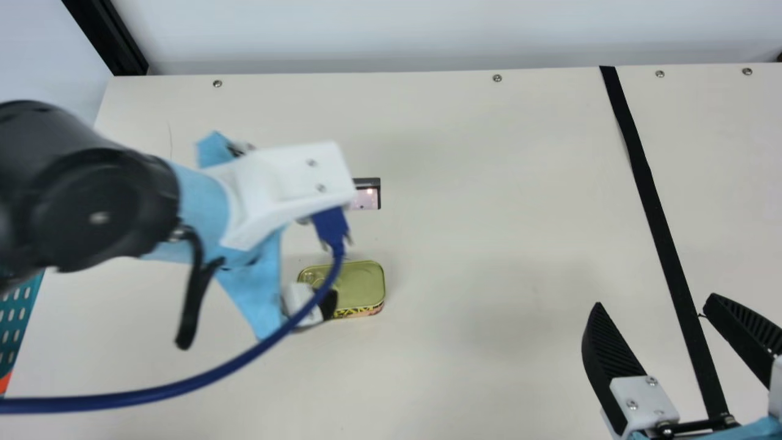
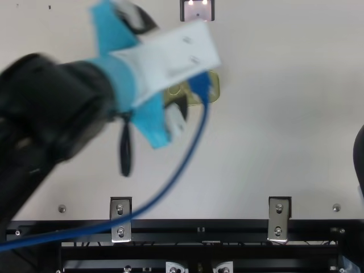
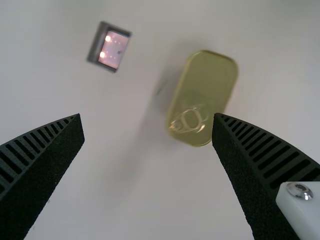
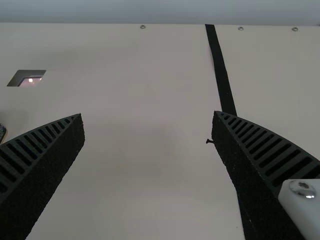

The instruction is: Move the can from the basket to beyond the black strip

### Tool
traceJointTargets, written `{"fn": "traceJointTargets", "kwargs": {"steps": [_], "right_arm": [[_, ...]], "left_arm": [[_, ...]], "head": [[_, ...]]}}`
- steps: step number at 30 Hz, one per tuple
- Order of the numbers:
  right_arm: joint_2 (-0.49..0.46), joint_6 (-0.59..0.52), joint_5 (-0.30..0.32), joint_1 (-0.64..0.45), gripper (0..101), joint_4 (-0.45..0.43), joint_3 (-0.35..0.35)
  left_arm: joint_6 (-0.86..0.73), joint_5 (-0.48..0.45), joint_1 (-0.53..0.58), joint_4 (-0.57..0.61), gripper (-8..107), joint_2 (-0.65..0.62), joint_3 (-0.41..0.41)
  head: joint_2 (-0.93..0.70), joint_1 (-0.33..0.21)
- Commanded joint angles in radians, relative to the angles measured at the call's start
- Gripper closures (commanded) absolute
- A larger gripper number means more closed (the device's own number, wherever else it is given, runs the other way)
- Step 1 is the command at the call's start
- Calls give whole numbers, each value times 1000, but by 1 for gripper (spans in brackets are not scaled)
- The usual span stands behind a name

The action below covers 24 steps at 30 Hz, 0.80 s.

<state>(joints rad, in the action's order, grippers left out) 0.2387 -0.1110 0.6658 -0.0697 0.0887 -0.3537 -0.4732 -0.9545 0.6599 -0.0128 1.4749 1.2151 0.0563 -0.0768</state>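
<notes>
On the bare table lies the gold-lidded can [image 1: 360,287], outside any basket; in the left wrist view the can [image 3: 207,80] shows its pull ring. My left gripper [image 1: 263,293] is above the can's left part and partly covers it. Its fingers are apart in the left wrist view, and the can is beyond the tip of one finger of the left gripper [image 3: 148,120]. My right gripper [image 1: 654,300] is open near the black strip [image 1: 654,214], one fingertip on each side of it. Nothing is between the fingers of the right gripper [image 4: 148,117].
A teal slotted piece [image 1: 18,318], perhaps the basket, stands at the main view's left edge. A small dark-framed panel [image 1: 367,194] is beyond the can. The blue cable [image 1: 201,376] of the left arm hangs across the near left.
</notes>
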Motion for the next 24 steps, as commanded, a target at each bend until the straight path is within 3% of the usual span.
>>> {"fn": "traceJointTargets", "kwargs": {"steps": [1,6,16,20,24], "right_arm": [[15,9,-14,-3,0,-5,-8],[106,42,-87,2,0,-40,-61],[372,64,-242,22,0,-96,-235],[466,32,-273,28,0,-83,-298],[548,-23,-286,32,0,-45,-348]], "left_arm": [[167,32,-36,-89,9,-70,-37],[363,87,-106,-220,9,-178,-116],[647,151,-185,-395,9,-371,-276],[710,176,-194,-400,9,-444,-348],[720,227,-197,-331,9,-522,-421]], "head": [[0,-5],[0,-5],[0,-5],[0,-5],[0,-5]]}}
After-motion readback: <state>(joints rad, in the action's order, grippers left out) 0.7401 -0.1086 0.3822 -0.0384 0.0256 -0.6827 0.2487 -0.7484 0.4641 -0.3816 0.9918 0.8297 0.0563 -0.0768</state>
